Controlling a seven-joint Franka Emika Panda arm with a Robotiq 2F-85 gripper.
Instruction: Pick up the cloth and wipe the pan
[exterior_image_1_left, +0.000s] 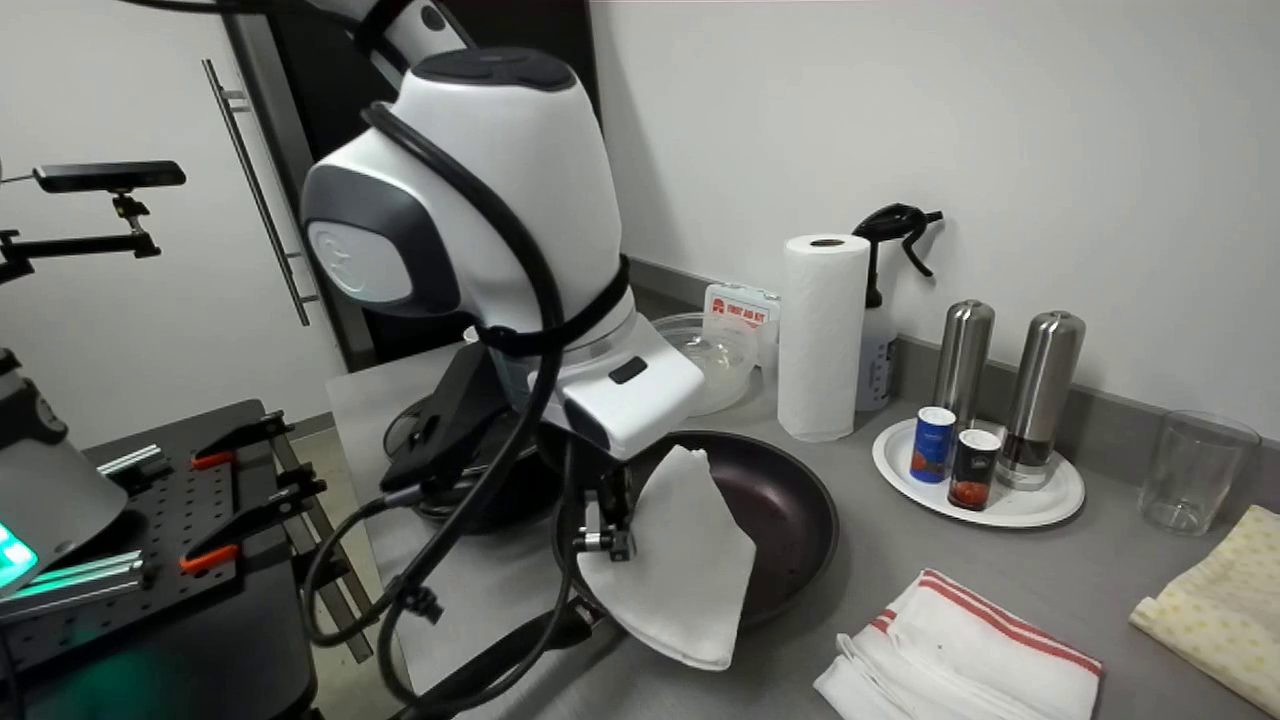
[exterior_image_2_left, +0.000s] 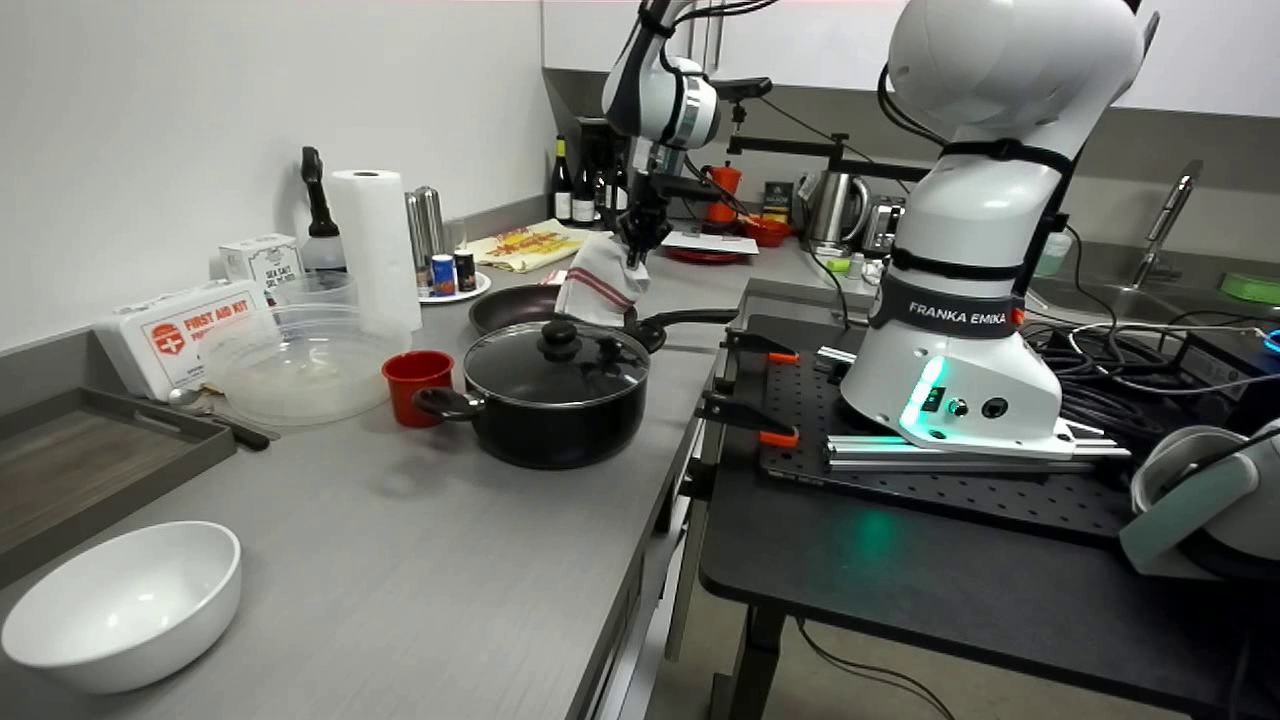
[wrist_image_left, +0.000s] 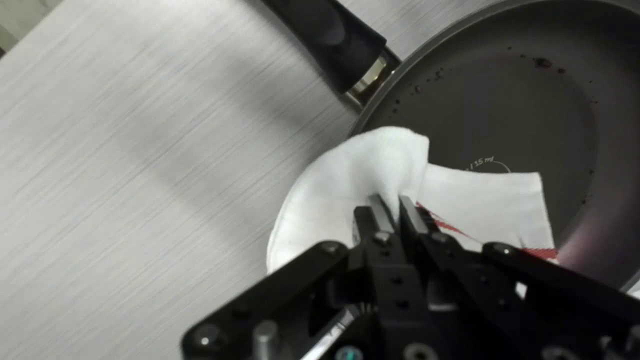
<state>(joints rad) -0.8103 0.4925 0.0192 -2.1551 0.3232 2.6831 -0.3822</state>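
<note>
The cloth is white with red stripes. It hangs from my gripper in both exterior views, where the cloth (exterior_image_1_left: 690, 570) (exterior_image_2_left: 598, 290) is in front of or over the pan's near side. In the wrist view my gripper (wrist_image_left: 391, 207) is shut on a pinched fold of the cloth (wrist_image_left: 485, 197). The gripper also shows in both exterior views (exterior_image_1_left: 605, 535) (exterior_image_2_left: 642, 235). The dark pan (exterior_image_1_left: 785, 520) (exterior_image_2_left: 508, 308) sits on the counter, its inside (wrist_image_left: 530, 110) marked with small dark red spots. The cloth overlaps the pan's rim by its handle (wrist_image_left: 340, 45). I cannot tell whether it touches the pan.
A second folded white cloth with red stripes (exterior_image_1_left: 970, 655) lies beside the pan. A lidded black pot (exterior_image_2_left: 560, 410) stands close to the pan. A paper towel roll (exterior_image_1_left: 825, 345), a plate (exterior_image_1_left: 1050, 500) with shakers and grinders, and a glass (exterior_image_1_left: 1195, 475) stand along the wall.
</note>
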